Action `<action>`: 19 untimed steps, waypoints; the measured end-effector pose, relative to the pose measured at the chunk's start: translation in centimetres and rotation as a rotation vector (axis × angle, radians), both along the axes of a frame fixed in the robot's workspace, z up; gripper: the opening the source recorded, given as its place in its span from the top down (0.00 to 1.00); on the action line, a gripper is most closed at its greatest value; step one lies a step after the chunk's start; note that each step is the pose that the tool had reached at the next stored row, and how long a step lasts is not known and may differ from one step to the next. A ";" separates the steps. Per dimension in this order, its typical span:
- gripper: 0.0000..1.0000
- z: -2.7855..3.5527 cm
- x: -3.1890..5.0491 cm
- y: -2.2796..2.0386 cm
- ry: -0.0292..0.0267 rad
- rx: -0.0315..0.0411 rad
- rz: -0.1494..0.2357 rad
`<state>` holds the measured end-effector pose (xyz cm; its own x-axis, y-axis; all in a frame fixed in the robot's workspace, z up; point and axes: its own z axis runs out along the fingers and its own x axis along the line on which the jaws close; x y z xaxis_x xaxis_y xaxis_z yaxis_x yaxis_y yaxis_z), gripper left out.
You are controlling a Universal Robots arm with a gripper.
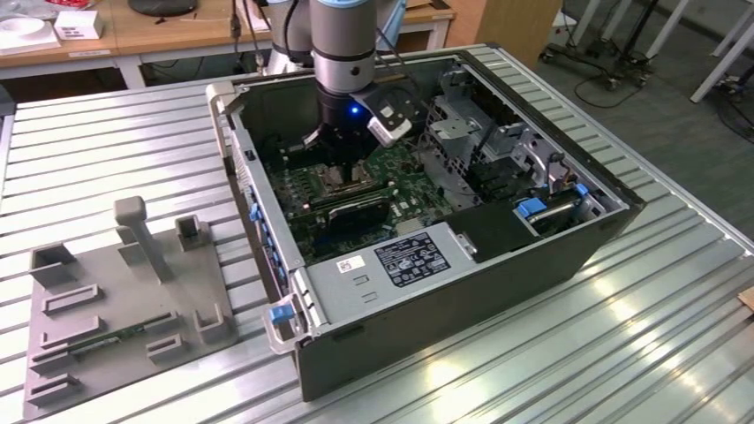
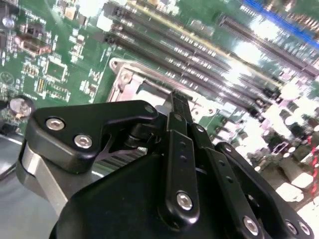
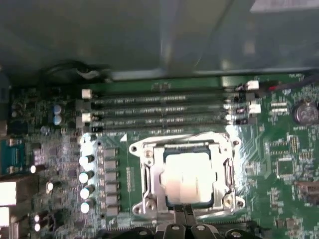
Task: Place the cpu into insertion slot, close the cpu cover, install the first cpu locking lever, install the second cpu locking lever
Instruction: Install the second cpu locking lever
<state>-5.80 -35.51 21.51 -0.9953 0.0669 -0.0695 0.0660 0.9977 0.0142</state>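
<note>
I'm looking into a robotics lab or test workshop. An opened computer case [image 1: 471, 256] lies on a ribbed aluminium desk [image 1: 106, 150] beside a grey fixture plate [image 1: 118, 309] of part holders. Behind it I see a wooden bench [image 1: 177, 35] and wheeled equipment stands [image 1: 613, 62] on grey carpet.

cpu [image 3: 188, 179]: 1 | cpu cover [image 3: 185, 148]: 1 | long memory slots [image 3: 159, 110]: 8 | upright capacitors beside socket [image 3: 86, 176]: 4 | coin cell battery [image 3: 305, 112]: 1 | computer case [image 1: 471, 291]: 1 | gripper [image 2: 179, 107]: 1
</note>
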 end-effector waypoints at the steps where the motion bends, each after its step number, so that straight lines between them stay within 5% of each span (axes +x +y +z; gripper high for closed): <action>1: 0.89 -0.01 0.01 0.36 -0.0002 0.0002 0.000; 4: 0.89 -0.01 0.02 1.02 -0.0001 0.0001 0.000; 19: 0.89 -0.06 0.78 1.56 -0.0002 0.0002 0.038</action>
